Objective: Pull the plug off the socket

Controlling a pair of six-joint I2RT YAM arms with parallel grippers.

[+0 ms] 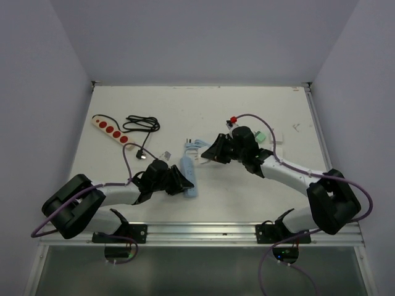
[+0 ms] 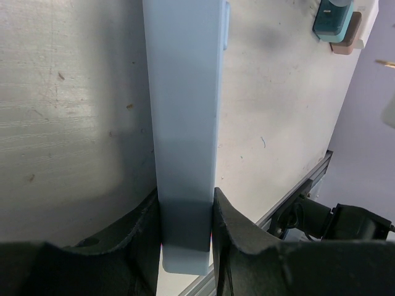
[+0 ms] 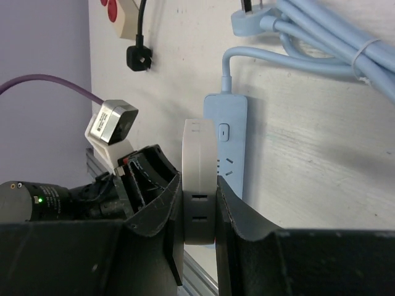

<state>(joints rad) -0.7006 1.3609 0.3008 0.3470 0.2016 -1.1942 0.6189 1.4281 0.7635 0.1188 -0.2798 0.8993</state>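
No text, brand or number can be read on the blue power strip (image 3: pixel 226 148), the white plug (image 3: pixel 199 179) or the red-buttoned strip (image 1: pixel 111 131). A small mark on the blue strip's switch (image 3: pixel 224 131) is illegible.

Pale blue power strip (image 2: pixel 185 92), matching pale blue cord bundle (image 1: pixel 192 146), white plug (image 3: pixel 199 185), black fingers (image 3: pixel 154 206), cream strip with red round sockets (image 1: pixel 110 130) near the far left corner of the counter, black cable (image 1: pixel 141 124), off-white scuffed counter (image 1: pixel 185 105), purple arm cable (image 3: pixel 62 82).
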